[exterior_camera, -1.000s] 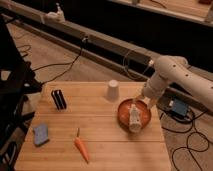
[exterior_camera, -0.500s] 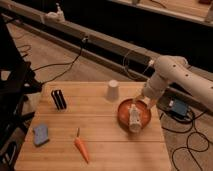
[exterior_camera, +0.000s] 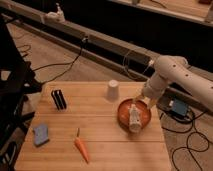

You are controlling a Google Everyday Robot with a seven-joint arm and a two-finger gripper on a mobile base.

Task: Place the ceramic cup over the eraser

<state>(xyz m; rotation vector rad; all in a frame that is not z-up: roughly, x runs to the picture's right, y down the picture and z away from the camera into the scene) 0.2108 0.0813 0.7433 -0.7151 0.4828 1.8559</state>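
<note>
The off-white ceramic cup [exterior_camera: 112,90] stands upside down near the far edge of the wooden table [exterior_camera: 95,150], right of centre. The black eraser [exterior_camera: 58,99], two narrow upright slabs, stands at the table's left. The white arm reaches in from the right, and its gripper [exterior_camera: 142,99] hangs over the far right rim of the orange bowl [exterior_camera: 142,119], right of the cup and far from the eraser.
A white bottle-like item [exterior_camera: 134,117] lies in the orange bowl. A carrot [exterior_camera: 81,148] lies near the front centre. A blue-grey pad [exterior_camera: 40,134] lies at the front left. Cables and a small blue box [exterior_camera: 178,109] are on the floor to the right.
</note>
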